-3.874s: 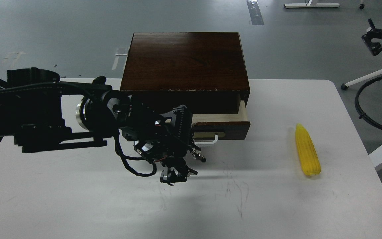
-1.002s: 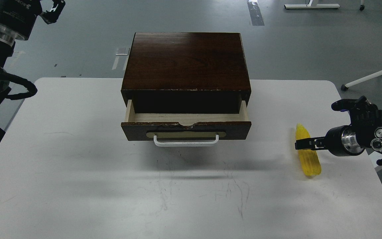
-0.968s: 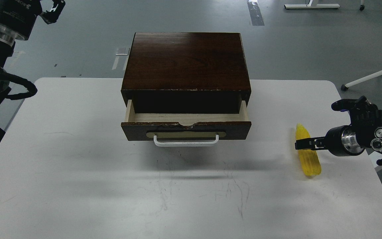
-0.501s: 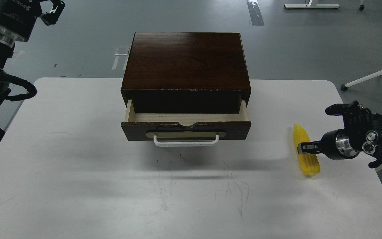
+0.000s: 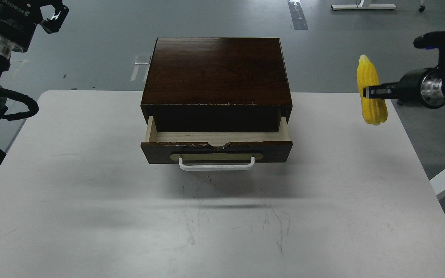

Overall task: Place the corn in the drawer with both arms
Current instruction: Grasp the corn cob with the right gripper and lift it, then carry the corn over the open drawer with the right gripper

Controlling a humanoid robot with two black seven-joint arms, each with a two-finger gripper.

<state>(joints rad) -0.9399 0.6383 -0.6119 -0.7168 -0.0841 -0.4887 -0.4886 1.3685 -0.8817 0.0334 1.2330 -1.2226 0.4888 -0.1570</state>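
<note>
The yellow corn (image 5: 370, 94) hangs in the air to the right of the dark box, pointed end up, well above the table. My right gripper (image 5: 372, 92) is shut on its middle, with the arm coming in from the right edge. The drawer (image 5: 216, 150) stands pulled open, its pale wood interior bare and its white bar handle facing me. My left gripper (image 5: 54, 13) is raised at the top left corner, far from the box, with its fingers apart and nothing in them.
The dark brown box (image 5: 216, 71) sits at the back middle of the white table (image 5: 91, 216). White chair legs (image 5: 423, 90) stand on the floor beyond the table's right edge.
My right gripper has closed on the corn and lifted it from the table, up and slightly right. The left arm has moved far up and away from the drawer. The drawer has not moved.
</note>
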